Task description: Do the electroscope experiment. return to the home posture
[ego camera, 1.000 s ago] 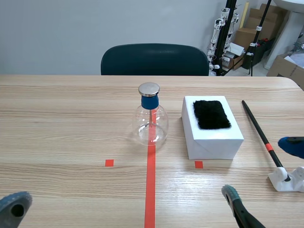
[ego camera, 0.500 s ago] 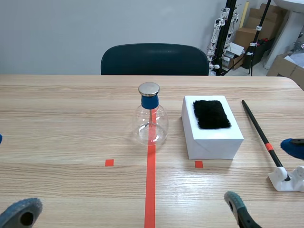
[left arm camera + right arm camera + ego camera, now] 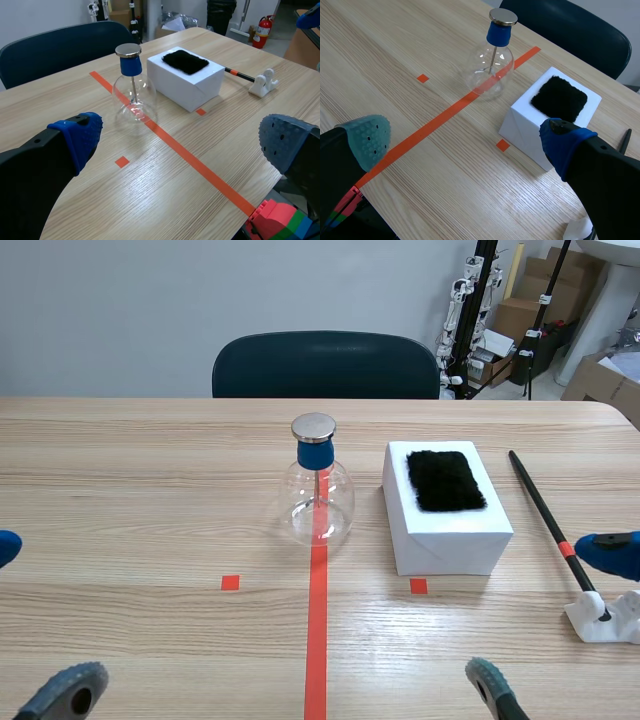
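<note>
Home posture: near complete.
L jaws, R jaws spread, empty, low at near edge; L shifted slightly vs 1 s ago. Flask, rod untouched on surface.

A dark chair behind the table; seemingly cardboard boxes beyond.

The left gripper has two fat black fingers. Each finger ends in a soft blue or grey-blue pad covered in tiny bumps. The right gripper is black too. It has one grey-green pad with little holes and one dark blue pad.
</note>
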### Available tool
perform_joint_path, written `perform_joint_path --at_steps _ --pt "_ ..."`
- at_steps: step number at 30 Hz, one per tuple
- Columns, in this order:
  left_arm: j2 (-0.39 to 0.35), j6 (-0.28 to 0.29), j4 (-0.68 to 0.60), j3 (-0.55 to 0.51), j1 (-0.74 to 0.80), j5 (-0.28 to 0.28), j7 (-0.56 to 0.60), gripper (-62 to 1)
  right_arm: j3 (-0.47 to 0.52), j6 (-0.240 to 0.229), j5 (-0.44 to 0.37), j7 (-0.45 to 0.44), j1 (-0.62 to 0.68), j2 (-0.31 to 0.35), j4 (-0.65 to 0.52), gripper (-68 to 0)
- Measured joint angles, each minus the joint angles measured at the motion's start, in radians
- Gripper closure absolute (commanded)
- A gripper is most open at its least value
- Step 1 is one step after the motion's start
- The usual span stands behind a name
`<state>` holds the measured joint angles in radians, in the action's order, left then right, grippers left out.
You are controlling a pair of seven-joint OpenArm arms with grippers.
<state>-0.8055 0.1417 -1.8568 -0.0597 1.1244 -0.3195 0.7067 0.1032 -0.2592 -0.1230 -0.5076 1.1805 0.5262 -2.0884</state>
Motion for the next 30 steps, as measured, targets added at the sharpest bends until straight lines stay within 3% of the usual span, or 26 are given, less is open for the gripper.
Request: perform_joint_path --at_steps 12,30 --pt "0.0 0.0 0.0 0.0 0.0 0.005 -0.044 -62.3 0.0 0.0 0.0 0.063 0.0 0.0 0.0 -61.3" --pt "0.0 0.0 0.0 0.0 0.0 0.005 -0.044 -62.3 0.0 0.0 0.0 0.064 0.0 0.0 0.0 -61.3"
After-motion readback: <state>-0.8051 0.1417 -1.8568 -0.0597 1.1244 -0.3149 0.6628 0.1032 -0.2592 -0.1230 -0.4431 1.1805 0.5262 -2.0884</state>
